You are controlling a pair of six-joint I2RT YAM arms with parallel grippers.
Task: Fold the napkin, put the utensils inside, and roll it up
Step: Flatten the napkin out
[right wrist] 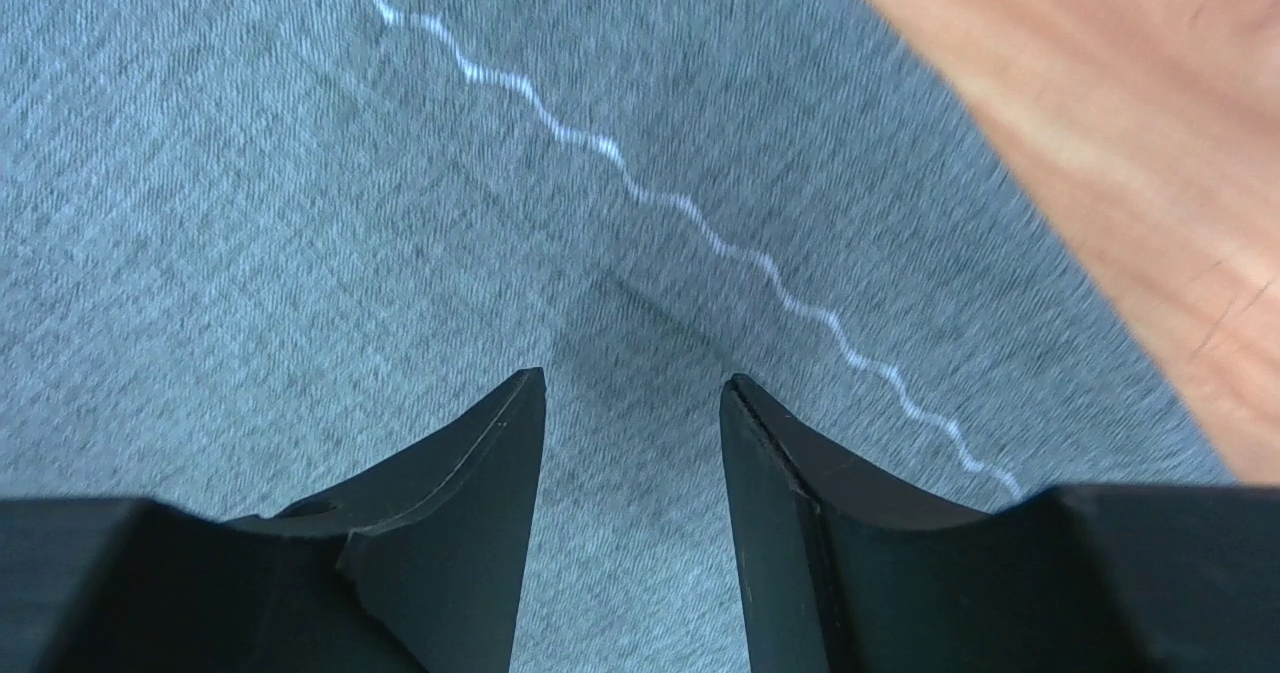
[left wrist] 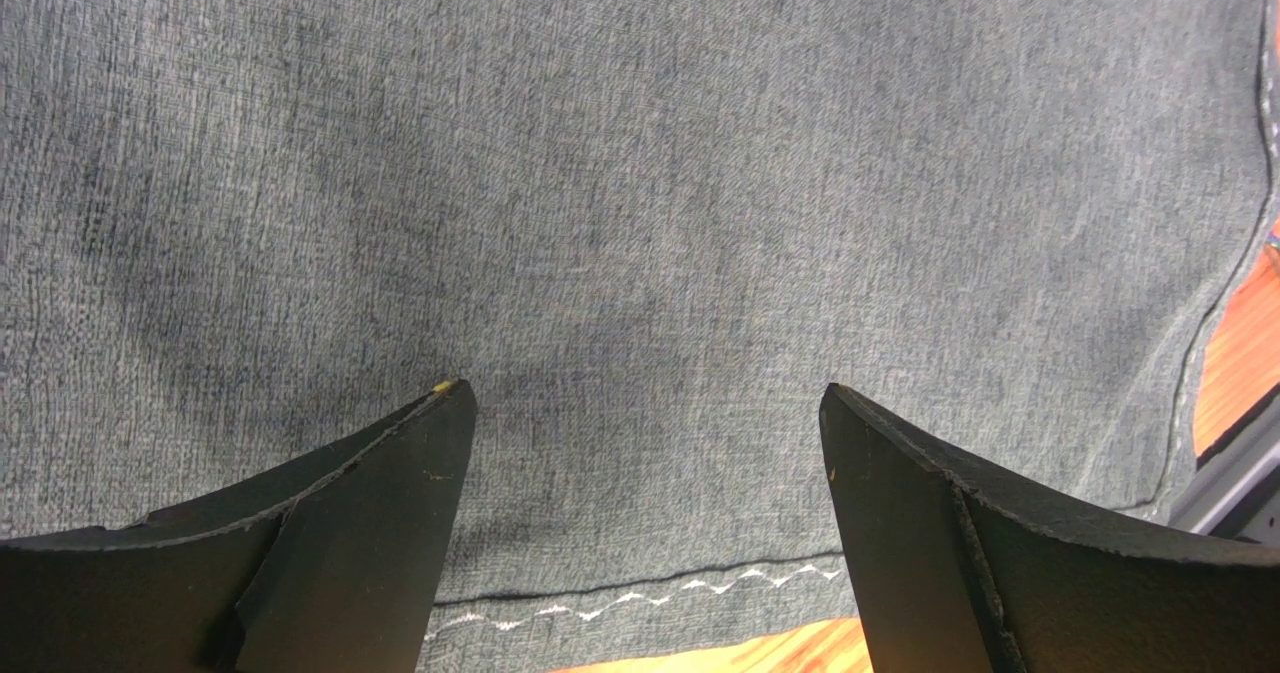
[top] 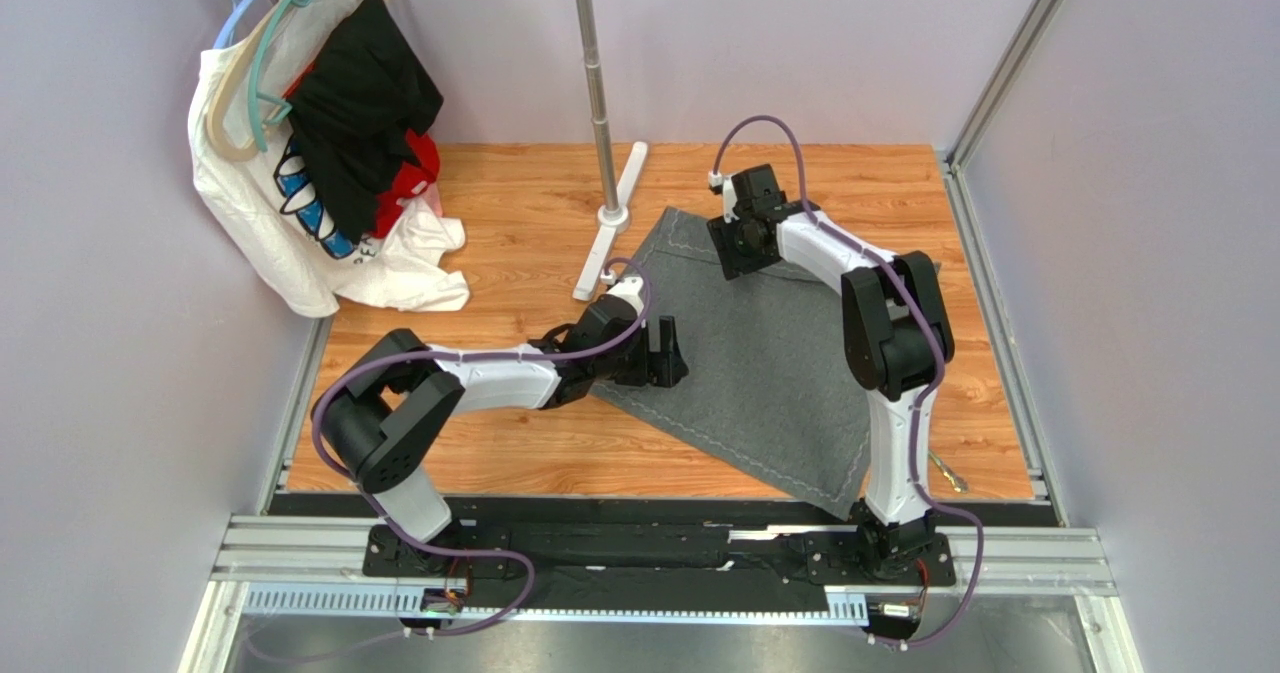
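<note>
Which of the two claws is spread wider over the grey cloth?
The left gripper: its jaws stand far apart over the napkin, while the right gripper shows only a narrow gap between its own.

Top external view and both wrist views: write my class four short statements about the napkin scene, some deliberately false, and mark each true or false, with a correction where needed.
1. The napkin lies spread out on the wooden table. True.
2. The left gripper is shut on the cloth. False: its jaws stand wide apart over the napkin, near a stitched edge.
3. The right gripper is by the napkin's stitched edge, with bare wood close by. True.
4. The clothes on hangers cover part of the napkin. False: they are at the table's far left corner, apart from it.
</note>
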